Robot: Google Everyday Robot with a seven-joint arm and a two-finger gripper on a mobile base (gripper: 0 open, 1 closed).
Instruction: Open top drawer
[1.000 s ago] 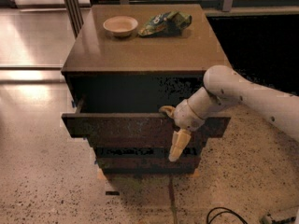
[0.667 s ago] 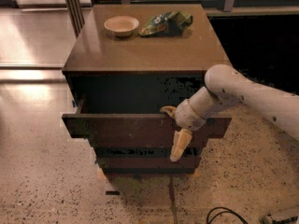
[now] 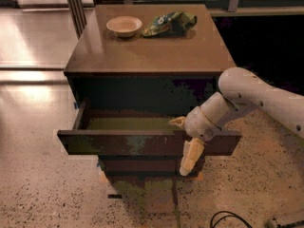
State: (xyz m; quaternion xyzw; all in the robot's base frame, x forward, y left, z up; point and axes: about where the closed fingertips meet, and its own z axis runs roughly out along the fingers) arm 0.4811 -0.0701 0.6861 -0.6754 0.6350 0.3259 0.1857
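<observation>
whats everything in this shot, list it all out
brown wooden cabinet: one, brown, centre, on the floor
dark reddish-brown wooden top drawer: one, reddish-brown, pulled out of the cabinet
round cream bowl: one, cream, cabinet top, back left
crumpled green snack bag: one, green, cabinet top, right of the bowl
thin black cable: one, black, floor, bottom right
white robot arm: one, white, reaching in from the right
gripper: one, cream, at the drawer front's right part

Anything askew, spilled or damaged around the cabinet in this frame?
Nothing stands out. The top drawer is pulled out and sits level, with the gripper at the right part of its front. The bowl and crumpled snack bag lie on the cabinet top, nothing spilled.
</observation>
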